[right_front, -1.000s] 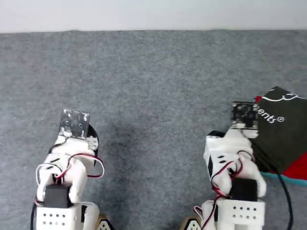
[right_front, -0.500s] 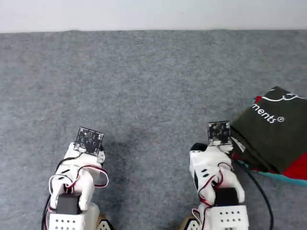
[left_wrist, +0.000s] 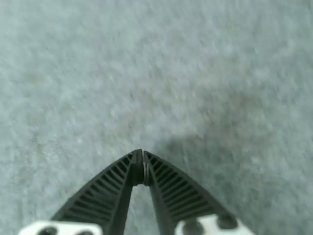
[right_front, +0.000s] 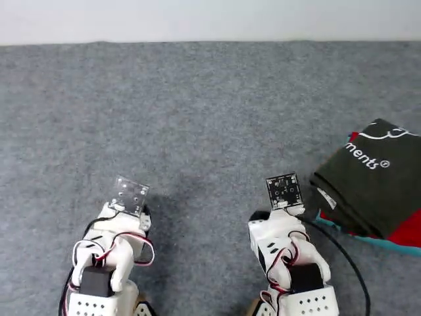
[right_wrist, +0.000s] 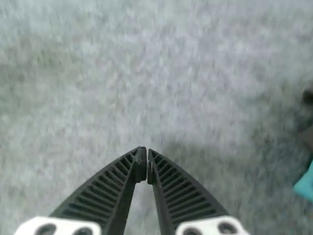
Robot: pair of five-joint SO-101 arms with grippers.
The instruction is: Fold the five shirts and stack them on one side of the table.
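We count two arms at the grey table [right_front: 210, 99]: the left arm [right_front: 108, 253] at 7 o'clock in the high view and the right arm [right_front: 286, 253] at 5 o'clock. There are two grippers. The left gripper [left_wrist: 139, 157] has its fingers pressed together tip to tip over the grey cover, and the right gripper [right_wrist: 144, 152] has its fingers pressed together the same way, gripping no cloth.

We count one stack [right_front: 375, 184] of folded shirts, lying at 3 to 4 o'clock against the table's edge. Three layers show by colour: a dark shirt [right_front: 381, 171] on top, a red shirt [right_front: 409, 234] under it, and a teal shirt [right_front: 371, 239] as a thin edge at the bottom. We cannot tell whether more lie between them. In the right wrist view a teal corner [right_wrist: 305, 185] shows just beside that gripper.

Against one second ago, both arms have drawn back toward 6 o'clock. The right arm's wrist, which then overlapped the stack's near edge, now stands apart from it, shifted toward 7 o'clock. The left arm's wrist has moved toward 5 o'clock. The stack lies where it lay.
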